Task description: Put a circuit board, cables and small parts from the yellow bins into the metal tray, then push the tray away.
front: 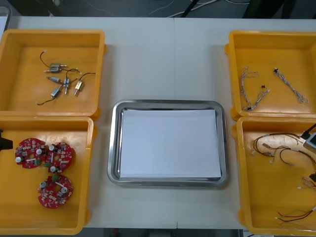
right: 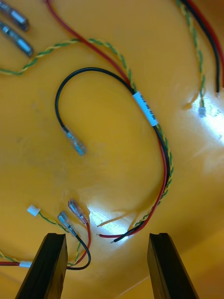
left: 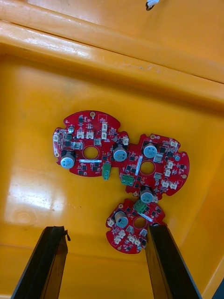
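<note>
L tool (left: 105,231) hangs wide open, holding nothing, over the circuit boards (left: 121,168) in the yellow bin (front: 15,217) at the surface's near-left corner. R tool (right: 106,236), open and empty too, hovers over the black, red and yellow cables (right: 164,163) in the cable bin (front: 261,197) at the near-right corner. Metal tray (front: 115,148) sits mid-surface, white inside, nothing in it yet.

Best bet, I'd say: L drops straight and pinches the rim of the board nearest its fingers, not the touching pair.

Wrist views give the finger gaps plus a white label (right: 144,108) on the cable. Front view gives the bins-to-tray layout.
</note>
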You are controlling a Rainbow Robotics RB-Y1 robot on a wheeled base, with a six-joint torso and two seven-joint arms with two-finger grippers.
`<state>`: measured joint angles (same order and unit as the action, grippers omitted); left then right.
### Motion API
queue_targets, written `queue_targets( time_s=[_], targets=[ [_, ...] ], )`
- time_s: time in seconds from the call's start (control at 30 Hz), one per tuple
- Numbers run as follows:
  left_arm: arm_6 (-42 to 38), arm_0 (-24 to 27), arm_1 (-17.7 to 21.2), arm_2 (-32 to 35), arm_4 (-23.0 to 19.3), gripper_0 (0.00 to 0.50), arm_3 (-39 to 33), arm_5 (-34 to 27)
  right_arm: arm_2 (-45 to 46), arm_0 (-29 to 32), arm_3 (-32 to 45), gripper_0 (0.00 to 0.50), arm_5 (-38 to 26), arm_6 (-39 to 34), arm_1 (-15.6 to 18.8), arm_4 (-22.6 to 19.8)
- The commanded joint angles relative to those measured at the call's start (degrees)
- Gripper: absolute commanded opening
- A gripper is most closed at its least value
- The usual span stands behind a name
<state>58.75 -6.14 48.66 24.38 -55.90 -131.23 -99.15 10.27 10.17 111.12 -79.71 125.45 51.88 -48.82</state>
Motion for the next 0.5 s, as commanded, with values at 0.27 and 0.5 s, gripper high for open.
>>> queue_targets(
  time_s=[0.27, 0.5],
  targets=[
    [6.64, -2.47, -0.84, -2.76, 1.85, 0.5, -1.22, 2.91, -1.04, 2.92, 0.33, 0.5, 0.52, 6.39, -2.66, 3.2],
    [6.73, -2.47, -0.93, -4.6, 2.11, 0.5, -0.34, 3.7, -2.0, 3.01, 0.33, 0.5, 1.92, 11.05, -5.12, 4.96]
  ],
)
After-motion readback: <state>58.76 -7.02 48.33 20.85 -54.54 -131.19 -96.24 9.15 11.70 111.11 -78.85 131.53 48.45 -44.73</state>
